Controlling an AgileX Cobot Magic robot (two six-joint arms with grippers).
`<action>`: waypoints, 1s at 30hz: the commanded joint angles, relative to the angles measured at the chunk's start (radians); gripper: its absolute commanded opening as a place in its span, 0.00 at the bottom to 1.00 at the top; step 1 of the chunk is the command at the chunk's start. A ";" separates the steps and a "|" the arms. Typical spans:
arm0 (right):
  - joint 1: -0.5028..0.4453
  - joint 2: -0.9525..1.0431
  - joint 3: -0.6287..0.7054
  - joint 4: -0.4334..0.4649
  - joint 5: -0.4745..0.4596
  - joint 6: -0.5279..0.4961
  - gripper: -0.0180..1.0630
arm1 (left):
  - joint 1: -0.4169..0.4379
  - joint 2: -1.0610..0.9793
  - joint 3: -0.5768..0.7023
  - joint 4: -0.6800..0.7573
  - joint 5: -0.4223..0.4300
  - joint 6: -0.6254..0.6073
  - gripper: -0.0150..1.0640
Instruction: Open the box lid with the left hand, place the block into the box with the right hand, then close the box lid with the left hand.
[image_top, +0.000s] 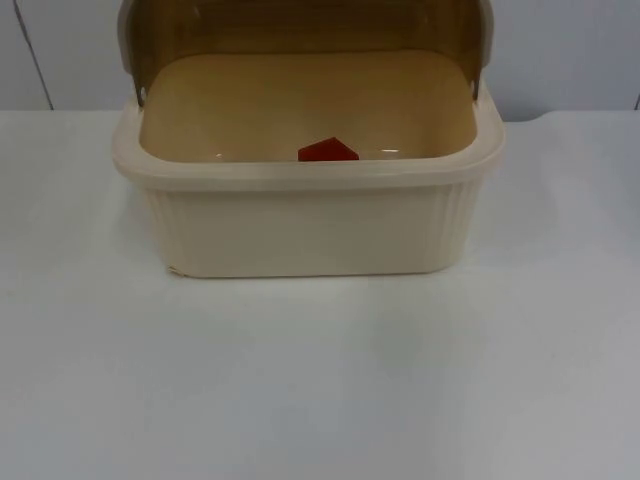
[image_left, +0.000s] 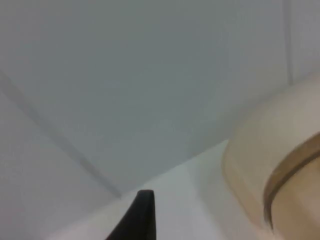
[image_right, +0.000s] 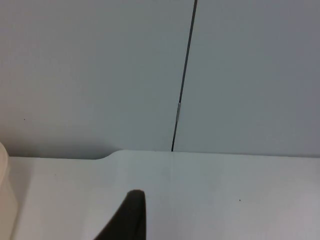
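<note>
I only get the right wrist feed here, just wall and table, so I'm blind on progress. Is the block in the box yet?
Observer: Yes. In the top view the red block lies inside the cream box, near its front wall.
Operator: And the lid?
Observer: The brown translucent lid is swung open and stands up behind the box.
Operator: Where is the left arm?
Observer: The left wrist view has a corner of the box close by, with the left gripper's fingertip over the table beside it, touching nothing.
</note>
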 joint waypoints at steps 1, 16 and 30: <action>0.004 -0.008 -0.006 0.010 -0.005 -0.004 0.98 | -0.059 0.094 -0.108 -0.011 -0.002 0.134 0.99; 0.004 -0.008 -0.006 0.010 -0.005 0.015 0.98 | -0.261 0.458 -0.391 0.284 -0.023 0.320 0.90; 0.004 0.001 -0.006 0.025 -0.003 0.015 0.98 | -0.261 0.471 -0.391 0.240 -0.152 0.320 0.01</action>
